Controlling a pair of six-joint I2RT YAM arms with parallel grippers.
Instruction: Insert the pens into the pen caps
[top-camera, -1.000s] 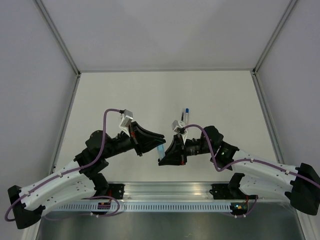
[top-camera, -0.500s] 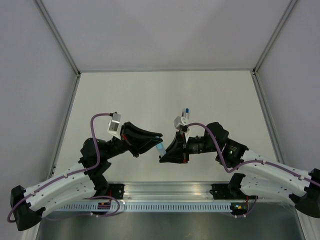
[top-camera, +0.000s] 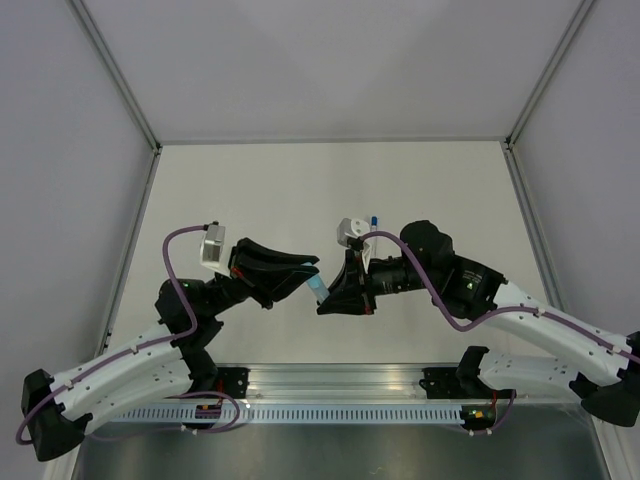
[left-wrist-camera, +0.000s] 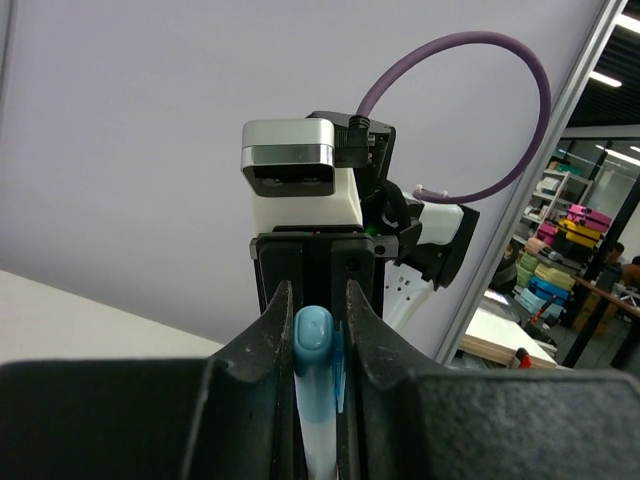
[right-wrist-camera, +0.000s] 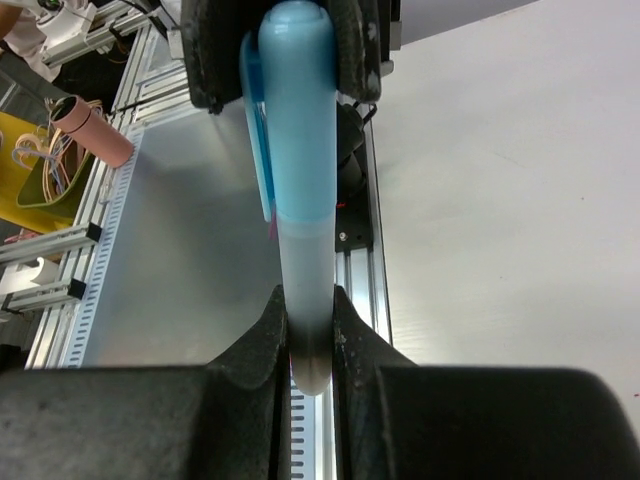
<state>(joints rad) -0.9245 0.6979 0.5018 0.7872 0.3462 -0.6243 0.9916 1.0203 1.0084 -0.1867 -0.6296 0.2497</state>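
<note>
A pale light-blue pen cap (top-camera: 319, 290) sits on a pen with a whitish barrel (right-wrist-camera: 305, 270), held in the air between both grippers. My left gripper (top-camera: 311, 267) is shut on the cap; the left wrist view shows the cap (left-wrist-camera: 313, 340) clamped between the fingers (left-wrist-camera: 270, 330). My right gripper (top-camera: 326, 303) is shut on the barrel's end. In the right wrist view the cap (right-wrist-camera: 300, 110) points away, with the left gripper's fingers (right-wrist-camera: 355, 50) around its tip. A second pen (top-camera: 372, 222), blue and white, lies on the table, partly hidden behind the right wrist.
A metal rail (top-camera: 340, 385) with the arm bases runs along the near table edge. Pale enclosure walls and grey frame posts (top-camera: 135, 205) bound the white table on three sides.
Both wrists have shifted while staying joined at the cap: the left gripper has moved higher, and the right wrist has moved slightly up and left.
</note>
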